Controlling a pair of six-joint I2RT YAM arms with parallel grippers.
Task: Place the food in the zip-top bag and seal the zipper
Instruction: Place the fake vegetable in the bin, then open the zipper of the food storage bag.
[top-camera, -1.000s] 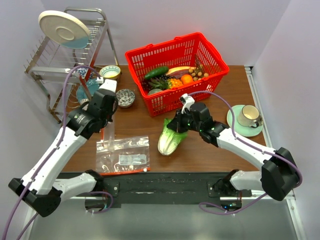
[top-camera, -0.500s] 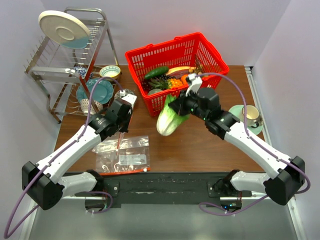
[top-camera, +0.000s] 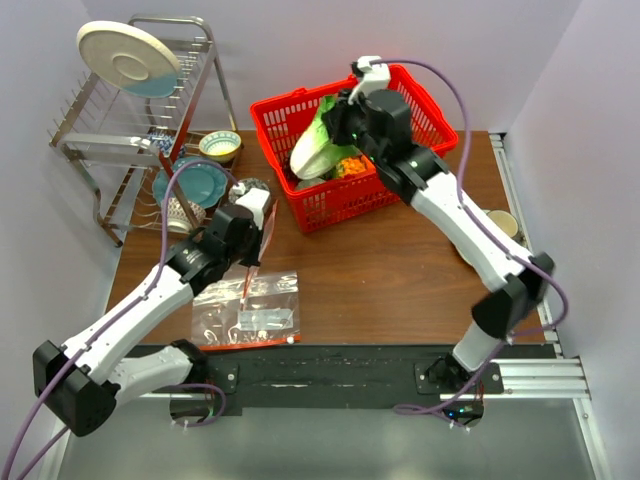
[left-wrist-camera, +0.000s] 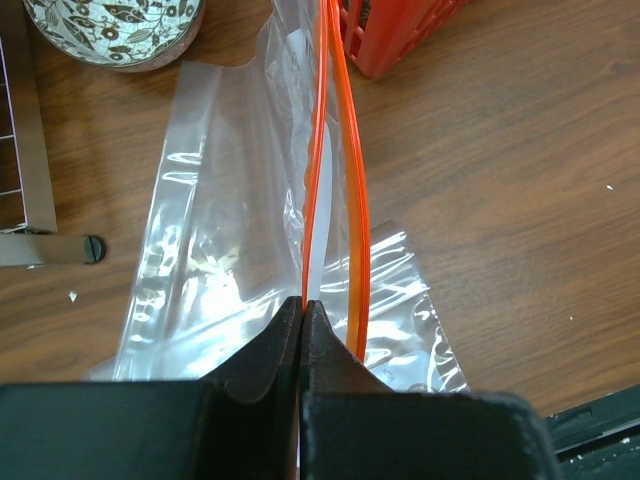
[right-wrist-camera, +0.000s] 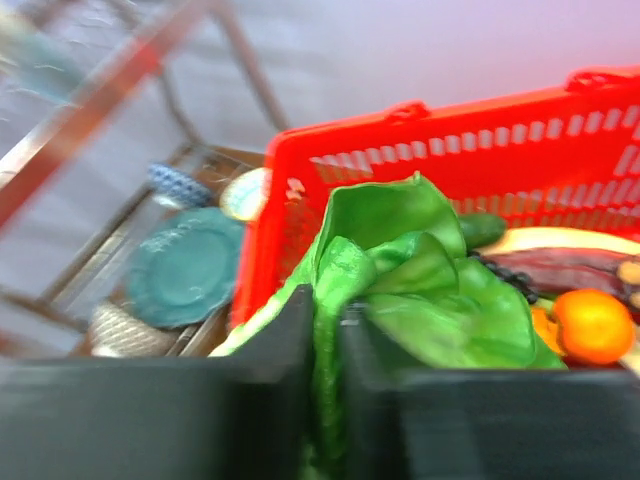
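My right gripper is shut on a leaf of the pale-green napa cabbage, which hangs over the red basket. In the blurred right wrist view the leaf sits pinched between my jaws. A dark cucumber lies in the basket behind it. My left gripper is shut on one lip of the red-orange zipper, holding the clear zip-top bag up by its mouth. The other lip bows apart from it. The bag's body rests near the table's front edge.
An orange and dark fruit lie in the basket. A patterned bowl sits left of it. A teal plate and a dish rack stand at the far left. A cup on a saucer is at the right.
My right arm has lifted the cabbage off the table and carried it back over the basket. My left gripper has come down and forward over the bag, holding the zipper strip.
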